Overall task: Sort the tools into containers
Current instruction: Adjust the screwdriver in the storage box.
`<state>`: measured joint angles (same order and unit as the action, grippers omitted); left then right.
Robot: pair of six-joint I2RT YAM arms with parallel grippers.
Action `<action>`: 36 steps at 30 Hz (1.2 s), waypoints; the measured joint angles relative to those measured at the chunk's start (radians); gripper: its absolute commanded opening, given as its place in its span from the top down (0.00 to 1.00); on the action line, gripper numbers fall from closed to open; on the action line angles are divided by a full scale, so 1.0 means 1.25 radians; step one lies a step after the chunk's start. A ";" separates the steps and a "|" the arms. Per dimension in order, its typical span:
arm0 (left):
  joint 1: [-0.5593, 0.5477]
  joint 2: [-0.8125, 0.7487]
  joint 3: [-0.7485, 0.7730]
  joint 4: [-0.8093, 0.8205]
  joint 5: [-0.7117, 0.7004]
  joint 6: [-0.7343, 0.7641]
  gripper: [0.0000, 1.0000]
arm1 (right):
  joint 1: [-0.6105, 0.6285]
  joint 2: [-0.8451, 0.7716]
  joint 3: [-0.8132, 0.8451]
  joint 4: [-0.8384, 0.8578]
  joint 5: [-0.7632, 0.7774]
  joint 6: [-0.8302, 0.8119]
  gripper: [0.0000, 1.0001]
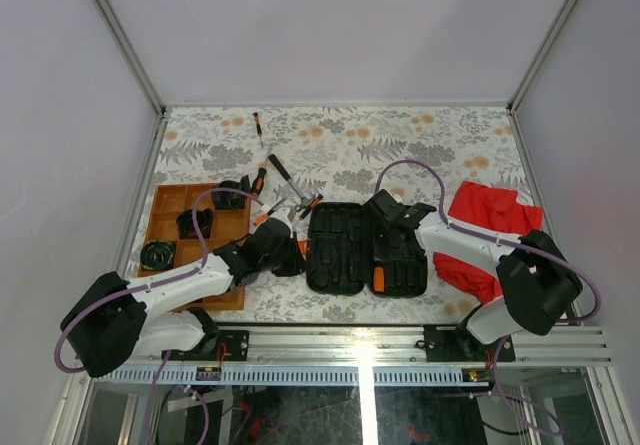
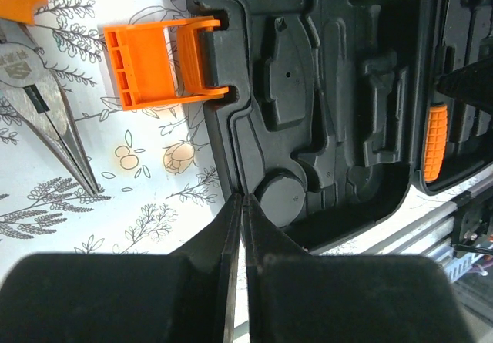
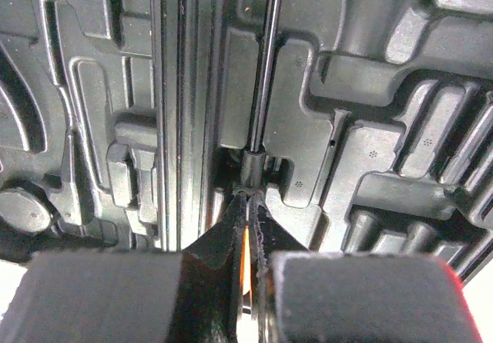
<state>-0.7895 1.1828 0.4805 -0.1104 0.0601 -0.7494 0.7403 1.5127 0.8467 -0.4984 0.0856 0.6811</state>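
Left gripper (image 2: 241,200): we note it low beside tool case (image 2: 323,89), pressed together, empty | right gripper (image 3: 249,196): stooped over case, clamping slim driver (image 3: 262,73).

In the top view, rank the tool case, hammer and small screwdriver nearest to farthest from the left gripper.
1. tool case, immediately right of the left gripper
2. hammer, behind it, mid-table
3. small screwdriver, near the far edge
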 measured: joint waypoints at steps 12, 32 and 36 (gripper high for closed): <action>-0.027 0.042 0.051 -0.037 -0.031 0.044 1.00 | 0.002 0.087 0.069 -0.075 -0.007 -0.017 1.00; -0.033 0.051 0.060 -0.042 -0.031 0.088 1.00 | 0.026 0.154 0.126 -0.130 0.020 -0.015 1.00; -0.033 0.051 0.060 -0.042 -0.030 0.093 1.00 | 0.026 0.154 0.126 -0.127 0.017 -0.015 1.00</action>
<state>-0.8307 1.2469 0.5560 -0.1635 0.0231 -0.6327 0.7727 1.7054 1.0042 -0.6575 0.1066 0.6628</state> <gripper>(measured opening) 0.001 0.018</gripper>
